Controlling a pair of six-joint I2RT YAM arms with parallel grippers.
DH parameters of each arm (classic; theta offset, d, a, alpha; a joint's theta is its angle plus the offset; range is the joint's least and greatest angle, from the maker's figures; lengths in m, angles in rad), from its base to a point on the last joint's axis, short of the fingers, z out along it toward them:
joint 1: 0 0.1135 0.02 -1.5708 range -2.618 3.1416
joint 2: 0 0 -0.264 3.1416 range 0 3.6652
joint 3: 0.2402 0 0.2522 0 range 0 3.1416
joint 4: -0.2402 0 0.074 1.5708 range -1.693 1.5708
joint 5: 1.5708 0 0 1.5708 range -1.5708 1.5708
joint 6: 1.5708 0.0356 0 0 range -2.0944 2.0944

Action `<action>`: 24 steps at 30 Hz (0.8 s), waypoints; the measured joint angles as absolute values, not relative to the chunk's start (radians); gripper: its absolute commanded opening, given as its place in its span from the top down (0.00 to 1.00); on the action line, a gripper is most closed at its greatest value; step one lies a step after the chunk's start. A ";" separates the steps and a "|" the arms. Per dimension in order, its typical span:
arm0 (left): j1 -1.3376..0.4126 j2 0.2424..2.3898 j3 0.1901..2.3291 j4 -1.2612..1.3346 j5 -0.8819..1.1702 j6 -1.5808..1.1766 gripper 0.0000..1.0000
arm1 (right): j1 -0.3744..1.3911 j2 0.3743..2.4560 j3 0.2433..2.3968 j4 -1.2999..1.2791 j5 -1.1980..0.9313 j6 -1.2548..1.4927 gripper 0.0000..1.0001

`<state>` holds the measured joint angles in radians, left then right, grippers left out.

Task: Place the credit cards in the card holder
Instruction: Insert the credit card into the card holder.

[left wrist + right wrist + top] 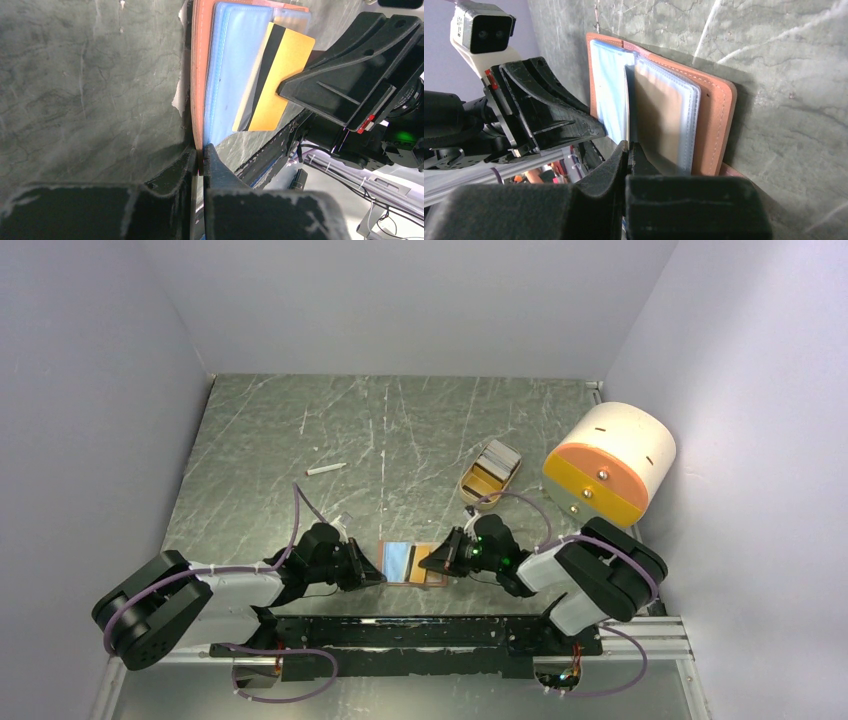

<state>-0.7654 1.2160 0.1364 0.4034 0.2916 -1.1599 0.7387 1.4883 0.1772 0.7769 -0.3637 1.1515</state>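
The card holder (412, 562) lies open on the table (260, 440) near its front edge, between both arms. It is reddish-brown leather with pale stitching and clear sleeves, and one side shows light blue. The left claw (200, 155) is clamped on its edge. The right claw (628, 150) pinches an orange-yellow card (280, 80) with a black stripe over the sleeves. Other cards (497, 455) sit in a tan tray (470, 485) farther back.

Card holder (405, 562) open on table (250, 440), near centre, between the arms. Left gripper (372, 573) at its left edge, right gripper (432, 562) at the credit card. Credit card (277, 75) over holder's right half. Tray (488, 475) farther right; cylinder (610, 462) right of tray; stick (326, 469) far left of holder.
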 measured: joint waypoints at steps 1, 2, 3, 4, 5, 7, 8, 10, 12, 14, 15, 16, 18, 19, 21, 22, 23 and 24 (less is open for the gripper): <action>-0.765 1.216 0.136 0.403 0.292 -1.160 0.91 | 0.738 1.500 0.180 0.783 -0.371 1.151 1.00; -0.765 1.216 0.136 0.403 0.292 -1.160 0.91 | 0.736 1.511 0.186 0.788 -0.378 1.151 1.00; -0.765 1.216 0.136 0.403 0.292 -1.159 0.90 | 0.733 1.524 0.193 0.793 -0.388 1.151 1.00; -0.765 1.216 0.136 0.403 0.292 -1.159 0.90 | 0.731 1.536 0.199 0.800 -0.398 1.150 1.00; -0.765 1.216 0.137 0.403 0.292 -1.159 0.91 | 0.730 1.548 0.204 0.808 -0.407 1.150 1.00; -0.765 1.217 0.139 0.400 0.293 -1.155 0.91 | 0.727 1.568 0.211 0.820 -0.422 1.150 1.00; -0.765 1.218 0.142 0.397 0.295 -1.151 0.91 | 0.725 1.576 0.216 0.821 -0.427 1.150 1.00; -0.765 1.223 0.149 0.391 0.298 -1.144 0.91 | 0.723 1.587 0.229 0.817 -0.439 1.144 0.98; -0.765 1.227 0.150 0.391 0.300 -1.139 0.91 | 0.723 1.592 0.248 0.797 -0.450 1.133 0.92; -0.765 1.228 0.151 0.392 0.301 -1.137 0.91 | 0.723 1.602 0.274 0.765 -0.461 1.112 0.83; -0.765 1.229 0.152 0.393 0.302 -1.137 0.91 | 0.723 1.604 0.288 0.740 -0.461 1.099 0.77; -0.765 1.231 0.153 0.393 0.303 -1.137 0.91 | 0.723 1.603 0.299 0.716 -0.458 1.088 0.71; -0.765 1.233 0.155 0.393 0.304 -1.137 0.91 | 0.723 1.595 0.313 0.663 -0.448 1.066 0.66; -0.765 1.233 0.155 0.395 0.305 -1.137 0.91 | 0.723 1.576 0.321 0.633 -0.443 1.053 0.65; -0.765 1.232 0.155 0.398 0.307 -1.137 0.91 | 0.725 1.536 0.329 0.576 -0.423 1.029 0.64; -0.765 1.232 0.155 0.398 0.307 -1.137 0.91 | 0.725 1.511 0.332 0.540 -0.406 1.015 0.63; -0.765 1.229 0.155 0.398 0.307 -1.137 0.90 | 0.725 1.487 0.335 0.505 -0.390 1.001 0.63; -0.765 1.227 0.156 0.397 0.307 -1.136 0.90 | 0.725 1.467 0.337 0.474 -0.376 0.988 0.63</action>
<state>-0.7654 1.2270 0.1558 0.3965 0.3069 -1.1362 0.7250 1.4666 0.3370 0.4744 -0.3759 0.9882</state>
